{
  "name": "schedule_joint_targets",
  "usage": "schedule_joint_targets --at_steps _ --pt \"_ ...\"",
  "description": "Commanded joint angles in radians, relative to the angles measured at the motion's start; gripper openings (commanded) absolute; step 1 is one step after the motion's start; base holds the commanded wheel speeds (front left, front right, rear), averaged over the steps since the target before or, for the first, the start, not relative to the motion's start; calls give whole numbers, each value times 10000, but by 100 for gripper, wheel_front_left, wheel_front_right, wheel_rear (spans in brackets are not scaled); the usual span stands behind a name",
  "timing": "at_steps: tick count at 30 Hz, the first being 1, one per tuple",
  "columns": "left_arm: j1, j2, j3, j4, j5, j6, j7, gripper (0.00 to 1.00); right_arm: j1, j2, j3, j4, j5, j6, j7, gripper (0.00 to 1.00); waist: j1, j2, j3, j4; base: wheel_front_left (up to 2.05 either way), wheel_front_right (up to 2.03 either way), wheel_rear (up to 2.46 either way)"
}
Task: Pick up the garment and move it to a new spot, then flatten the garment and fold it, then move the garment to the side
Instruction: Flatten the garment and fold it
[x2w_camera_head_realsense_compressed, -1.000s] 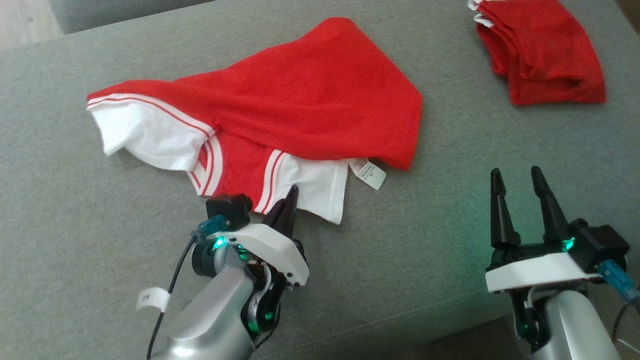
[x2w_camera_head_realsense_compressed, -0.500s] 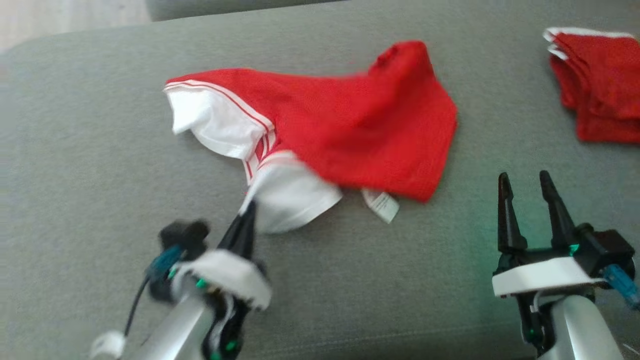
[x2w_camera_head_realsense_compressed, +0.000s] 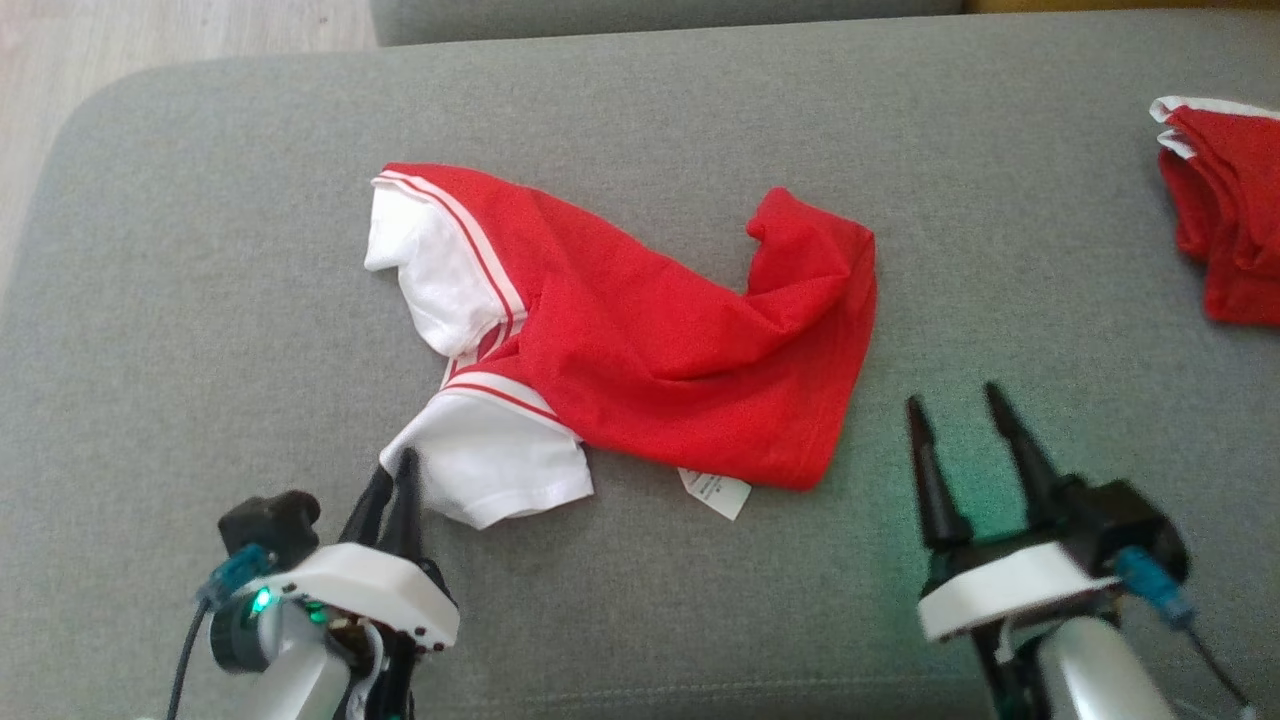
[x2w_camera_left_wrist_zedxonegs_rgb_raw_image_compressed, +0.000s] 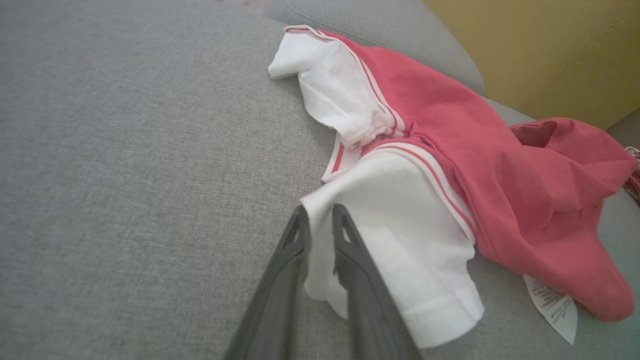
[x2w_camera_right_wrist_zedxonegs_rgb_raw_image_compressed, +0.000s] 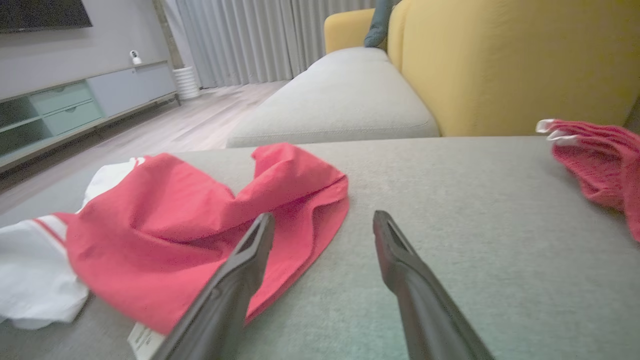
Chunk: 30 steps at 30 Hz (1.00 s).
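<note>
The garment (x2w_camera_head_realsense_compressed: 680, 360) is a red shirt with white sleeves and striped trim. It lies crumpled on the grey sofa cushion (x2w_camera_head_realsense_compressed: 200, 300), its far right corner folded over and a white label at its near hem. My left gripper (x2w_camera_head_realsense_compressed: 395, 470) is at the near sleeve, fingers nearly together. In the left wrist view the sleeve's white edge (x2w_camera_left_wrist_zedxonegs_rgb_raw_image_compressed: 320, 250) sits pinched between the left gripper (x2w_camera_left_wrist_zedxonegs_rgb_raw_image_compressed: 320, 215) fingers. My right gripper (x2w_camera_head_realsense_compressed: 955, 400) hovers open to the right of the shirt, holding nothing. In the right wrist view the right gripper (x2w_camera_right_wrist_zedxonegs_rgb_raw_image_compressed: 322, 220) points past the garment (x2w_camera_right_wrist_zedxonegs_rgb_raw_image_compressed: 200, 215) hem.
A stack of folded red clothes (x2w_camera_head_realsense_compressed: 1225, 220) lies at the far right of the cushion, also seen as red clothes (x2w_camera_right_wrist_zedxonegs_rgb_raw_image_compressed: 595, 160) in the right wrist view. The cushion's rounded left edge meets wooden floor (x2w_camera_head_realsense_compressed: 150, 40). A yellow sofa back (x2w_camera_right_wrist_zedxonegs_rgb_raw_image_compressed: 500, 60) rises behind.
The head camera has shifted. My left gripper has dragged the near sleeve toward me and leftward, pulling the shirt away from the folded stack; its far corner has bunched up. The right gripper stays open.
</note>
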Motion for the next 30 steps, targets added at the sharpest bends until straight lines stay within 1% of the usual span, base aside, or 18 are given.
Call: schedule_joint_targets --at_steps 1,2,6,7,10,12,13,15,17,18,22,28,29,30 --pt "-260 95 450 -229 124 48 -123 91 11 -43 423 -235 -133 65 32 100 0 0 -26 0 0 0 0" --pt "-250 38 468 -227 188 39 -123 100 56 -43 590 -214 -179 65 63 100 0 0 -53 3 0 0 0" --pt "-134 -205 786 -512 514 -42 -123 100 273 -43 1225 -106 -354 65 179 100 0 0 -202 41 0 0 0" --pt "-19 -328 1031 -789 749 -63 -123 100 371 -43 1453 -19 -420 65 237 100 0 0 -285 86 0 0 0" --pt "189 -511 1307 -1213 1127 -111 -123 100 441 -43 1721 191 -554 65 330 100 0 0 -399 200 0 0 0" --pt "313 -627 1412 -1427 1365 -157 -123 100 388 -43 1882 411 -877 65 337 100 0 0 -441 312 0 0 0" --pt "370 -700 1454 -1516 1455 -176 -123 100 327 -43 1911 540 -1069 65 309 100 0 0 -451 374 0 0 0" --pt "457 -851 1505 -1649 1597 -226 -123 100 163 -43 1954 928 -1803 65 308 100 0 0 -448 521 0 0 0" --pt "509 -981 1513 -1715 1704 -293 -124 100 3 -43 1973 1329 -2182 65 272 100 0 0 -422 685 0 0 0" --pt "509 -981 1513 -1715 1704 -293 -124 100 3 -43 1973 1329 -2182 65 272 100 0 0 -422 685 0 0 0" --pt "584 -1149 1526 -1766 1870 -417 -124 100 -380 -43 1857 2063 -2706 65 141 100 0 0 -318 980 0 0 0" --pt "616 -1297 1609 -1706 2061 -542 -124 100 -986 -43 1539 2840 -3384 65 -102 100 0 0 -160 1246 0 0 0" --pt "613 -1321 1625 -1698 2086 -559 -124 100 -1056 -43 1528 2992 -3407 65 -119 88 0 0 -141 1269 0 0 0" --pt "609 -1344 1639 -1691 2111 -576 -124 100 -1130 -43 1532 3151 -3442 65 -131 50 0 0 -120 1289 0 0 0"
